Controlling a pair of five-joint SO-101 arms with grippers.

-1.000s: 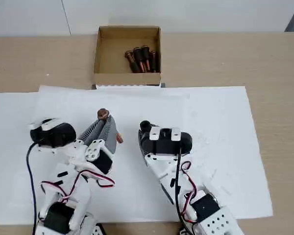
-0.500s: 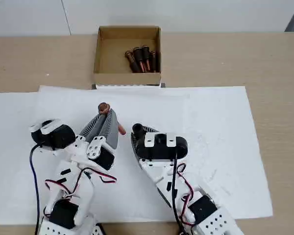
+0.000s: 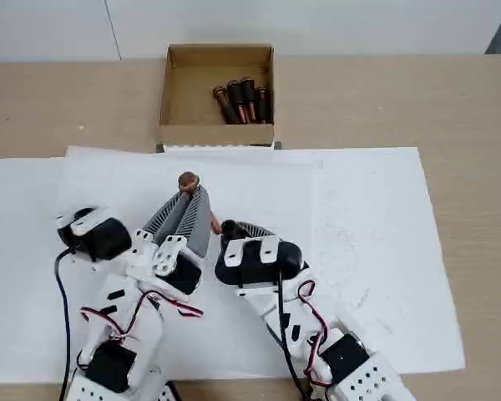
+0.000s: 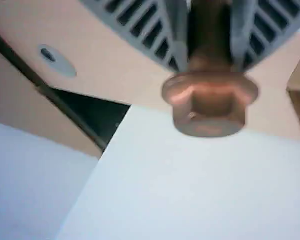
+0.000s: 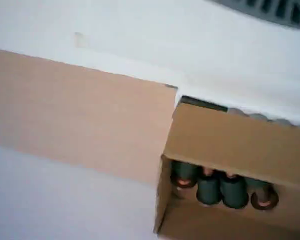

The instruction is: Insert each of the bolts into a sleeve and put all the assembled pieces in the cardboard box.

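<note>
My left gripper [image 3: 189, 195] is shut on a copper bolt [image 3: 188, 180], whose hex head points toward the box and whose shaft tip sticks out near the right arm. In the left wrist view the bolt head [image 4: 209, 102] hangs just below the grey fingers [image 4: 140, 30]. The right gripper [image 3: 231, 230] sits close beside that shaft tip, mostly hidden under its motor, with a black sleeve [image 3: 230, 225] at its tip. The cardboard box [image 3: 171, 92] stands at the far side and holds several assembled pieces [image 3: 244, 100]; the right wrist view shows the box [image 5: 230, 145] with those pieces [image 5: 220, 187].
Both arms work over a large white paper sheet [image 3: 359, 217] on the wooden table [image 3: 451, 100]. The box stands just past the sheet's far edge. A grey finger [image 5: 270, 10] shows at the corner of the right wrist view.
The right arm has swung left, bringing the sleeve up to the bolt's shaft tip. The left gripper has shifted slightly toward the box and right, still holding the bolt.
</note>
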